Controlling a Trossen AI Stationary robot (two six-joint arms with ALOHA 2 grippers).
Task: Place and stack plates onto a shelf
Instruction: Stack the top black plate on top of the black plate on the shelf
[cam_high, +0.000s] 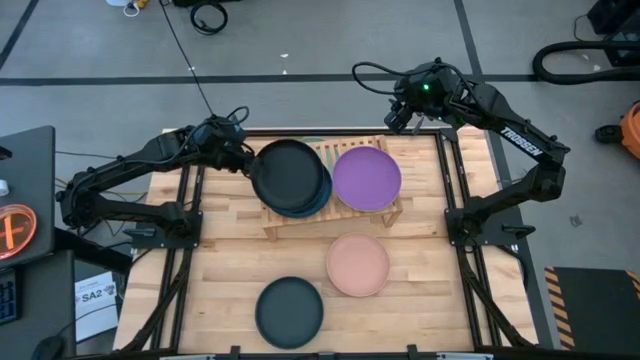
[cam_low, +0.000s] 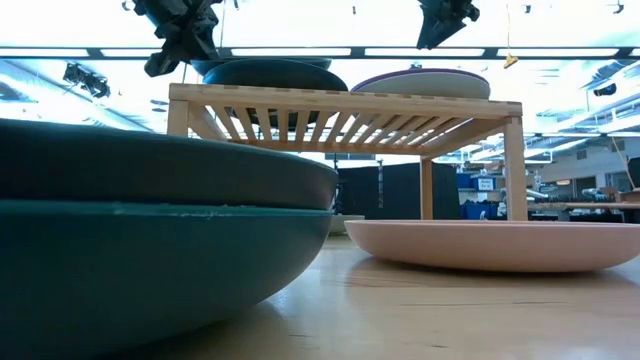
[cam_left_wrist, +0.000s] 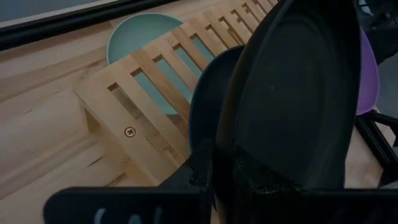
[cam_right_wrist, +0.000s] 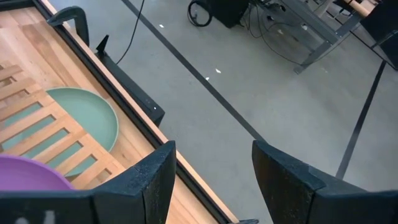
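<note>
Six plates (cam_high: 359, 265) show (perhaps one more, stacked at front), one shelf (cam_high: 272, 224).

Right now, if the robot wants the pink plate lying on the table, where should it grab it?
Probably by the rim. The pink plate lies flat on the table, its edge curving up in the low view, so a finger could slip under. The side toward the right tool, open behind the shelf, looks freest; the stacked dark plates sit on the other side.

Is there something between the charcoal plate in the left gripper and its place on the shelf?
Nothing visible. The left gripper holds the charcoal plate just above the dark teal plate on the shelf; that plate lies under it, and the purple plate sits beside.
</note>
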